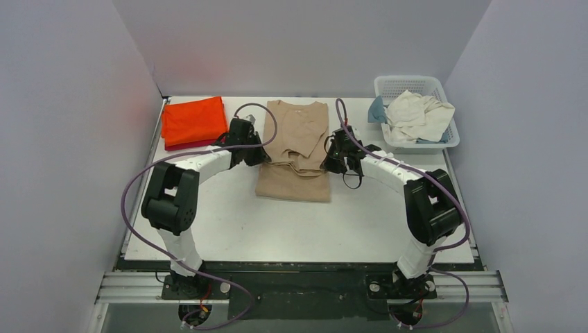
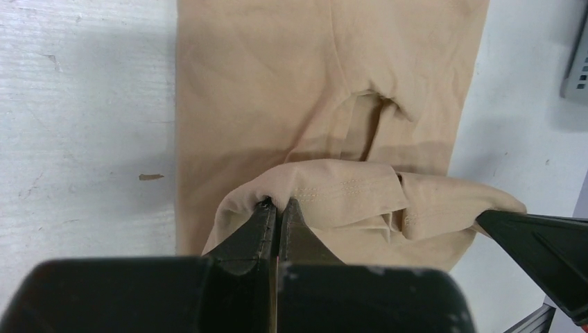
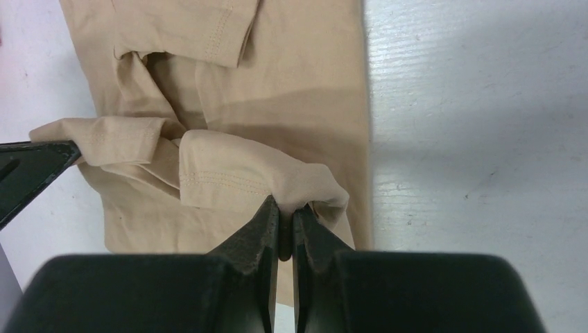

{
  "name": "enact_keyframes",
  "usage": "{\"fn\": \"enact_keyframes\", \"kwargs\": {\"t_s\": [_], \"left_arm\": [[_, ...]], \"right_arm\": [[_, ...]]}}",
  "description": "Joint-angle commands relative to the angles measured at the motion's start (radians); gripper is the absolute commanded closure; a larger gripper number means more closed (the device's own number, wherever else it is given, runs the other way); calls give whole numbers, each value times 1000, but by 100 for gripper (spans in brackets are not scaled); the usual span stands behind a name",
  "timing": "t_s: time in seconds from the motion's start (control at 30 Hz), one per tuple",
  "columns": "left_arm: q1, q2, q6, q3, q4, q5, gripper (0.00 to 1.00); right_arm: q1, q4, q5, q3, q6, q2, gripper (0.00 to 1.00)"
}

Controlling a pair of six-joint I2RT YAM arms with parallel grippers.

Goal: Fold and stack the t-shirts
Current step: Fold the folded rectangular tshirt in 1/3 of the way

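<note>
A tan-beige t-shirt (image 1: 295,149) lies lengthwise in the middle of the table, its sleeves folded in. My left gripper (image 2: 279,202) is shut on a pinch of the tan-beige t-shirt (image 2: 326,104) at its left side. My right gripper (image 3: 286,202) is shut on the tan-beige t-shirt (image 3: 277,83) at its right side. Both hold a lifted hem fold above the flat cloth. A folded orange t-shirt (image 1: 194,119) rests on a dark red one (image 1: 188,146) at the back left. Cream-white t-shirts (image 1: 416,114) and a blue one (image 1: 376,111) sit in the basket.
The white lattice basket (image 1: 444,142) stands at the back right corner. Grey walls close in on three sides. The table (image 1: 291,229) has a bare white top near the arm bases. The right fingertip (image 2: 534,239) shows at the edge of the left wrist view.
</note>
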Motion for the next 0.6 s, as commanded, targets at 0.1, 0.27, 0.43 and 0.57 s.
{"fn": "enact_keyframes", "kwargs": {"t_s": [0.1, 0.27, 0.43, 0.57], "left_arm": [[11, 55, 46, 95, -34, 25, 97], [20, 58, 47, 126, -57, 1, 50], [48, 45, 46, 227, -83, -6, 19], [60, 8, 70, 297, -169, -55, 16]], "right_arm": [[-21, 13, -7, 50, 14, 29, 100], [-46, 9, -19, 120, 57, 88, 71], [-88, -22, 4, 215, 98, 90, 51], [-99, -76, 21, 241, 89, 45, 22]]}}
